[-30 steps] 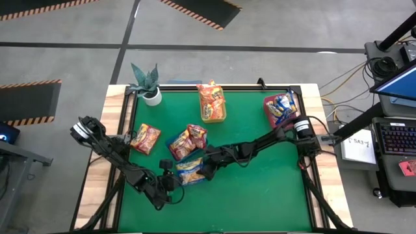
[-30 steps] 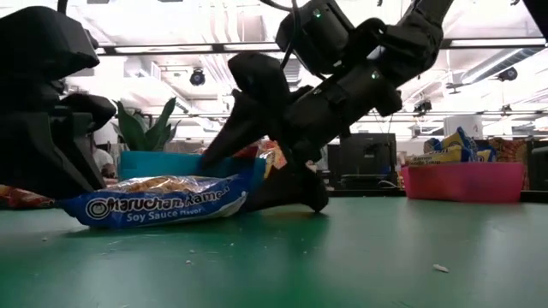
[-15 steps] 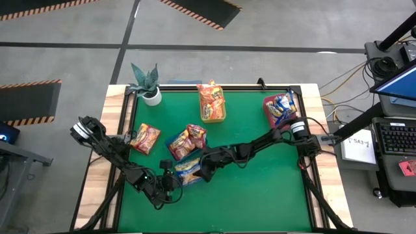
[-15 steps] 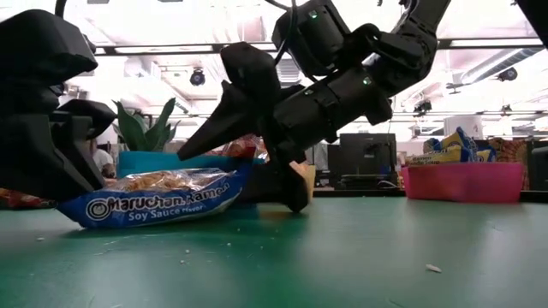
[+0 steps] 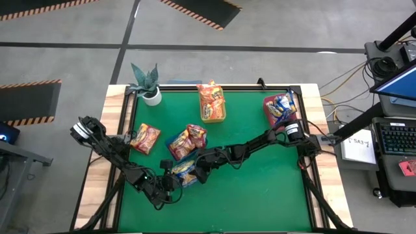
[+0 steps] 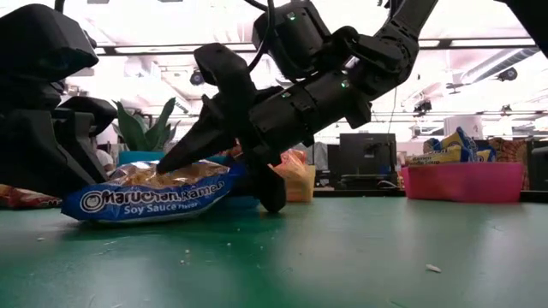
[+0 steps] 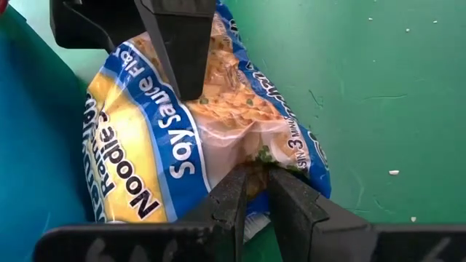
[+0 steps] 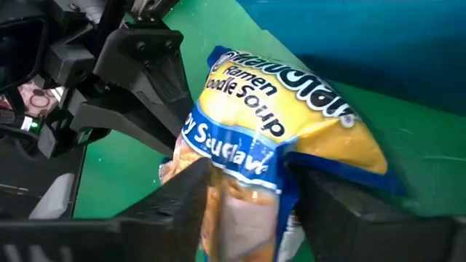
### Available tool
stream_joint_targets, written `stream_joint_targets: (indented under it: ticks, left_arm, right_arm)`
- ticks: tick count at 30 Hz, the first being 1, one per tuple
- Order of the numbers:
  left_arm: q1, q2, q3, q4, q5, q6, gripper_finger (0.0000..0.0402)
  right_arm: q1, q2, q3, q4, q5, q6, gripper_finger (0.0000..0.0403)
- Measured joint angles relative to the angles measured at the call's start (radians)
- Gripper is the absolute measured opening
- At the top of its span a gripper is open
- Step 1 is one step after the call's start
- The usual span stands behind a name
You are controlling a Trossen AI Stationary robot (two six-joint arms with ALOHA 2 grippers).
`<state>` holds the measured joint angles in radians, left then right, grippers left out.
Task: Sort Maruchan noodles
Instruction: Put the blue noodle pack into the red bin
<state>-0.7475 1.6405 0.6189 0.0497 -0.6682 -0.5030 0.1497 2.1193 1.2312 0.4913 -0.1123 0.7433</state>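
Right tool straddles blue-edged, flat plastic soy-sauce ramen packet, not yet clenched; left tool pinches its edge. Advice: clamp mid-packet before lifting.

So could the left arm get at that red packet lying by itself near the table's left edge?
Probably not right now. The left gripper is shut on the blue soy sauce packet, which the right gripper also straddles. The red packet lies apart with nothing on it, so once the left arm lets go the way looks free.

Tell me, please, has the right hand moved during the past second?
Yes. The right hand slid left, away from the pink bin, onto the blue packet.
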Motion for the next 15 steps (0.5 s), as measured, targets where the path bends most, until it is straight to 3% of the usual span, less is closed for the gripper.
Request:
stream_joint_targets:
  ticks: [8,15]
  left_arm:
    - [-0.010,-0.005,0.002,-0.003,0.018,0.001,0.0040]
    - [-0.057,-0.105,0.008,-0.108,0.022,0.027,0.0041]
  right_arm:
    - [0.000,-0.005,0.000,-0.022,-0.011,-0.043,0.0087]
    - [0.000,-0.035,-0.003,-0.083,-0.039,-0.109,0.0027]
